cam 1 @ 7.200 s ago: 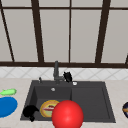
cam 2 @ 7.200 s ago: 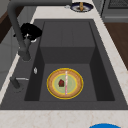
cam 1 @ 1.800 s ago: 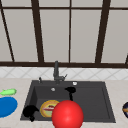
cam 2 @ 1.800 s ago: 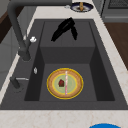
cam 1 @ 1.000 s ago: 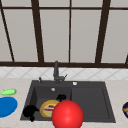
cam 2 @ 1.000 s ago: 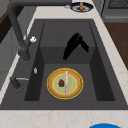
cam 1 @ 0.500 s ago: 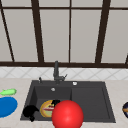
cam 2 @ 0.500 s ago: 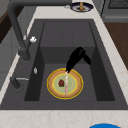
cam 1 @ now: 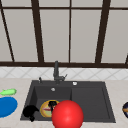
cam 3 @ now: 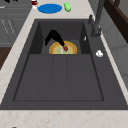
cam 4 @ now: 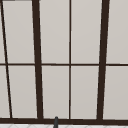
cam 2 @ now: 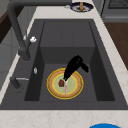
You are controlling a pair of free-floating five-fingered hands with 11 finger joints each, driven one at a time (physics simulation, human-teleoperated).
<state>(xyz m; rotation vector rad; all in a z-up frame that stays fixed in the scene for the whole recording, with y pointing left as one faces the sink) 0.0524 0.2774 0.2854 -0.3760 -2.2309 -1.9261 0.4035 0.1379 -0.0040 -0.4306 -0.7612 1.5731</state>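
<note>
Right hand (cam 2: pixel 73 66) has dropped from mid-basin onto the plate (cam 2: pixel 75 88), fingers between a pink stick (cam 2: pixel 66 87) lying across it and a dark red bit (cam 2: pixel 61 83). Plate sits in the sink's (cam 2: pixel 67 53) deep left basin, about midway between the front and back walls. Left hand (cam 1: pixel 30 111) hangs at the sink's front-left corner, fingers curled, holding nothing. Red ball (cam 1: pixel 67 115) blocks the front view of the plate. Faucet (cam 1: pixel 56 72) behind. Right side a flat, empty drainboard. Blue dish (cam 1: pixel 6 106) and green item (cam 1: pixel 8 92) on the worktop left; bowl (cam 2: pixel 80 6) far right. Window behind.
</note>
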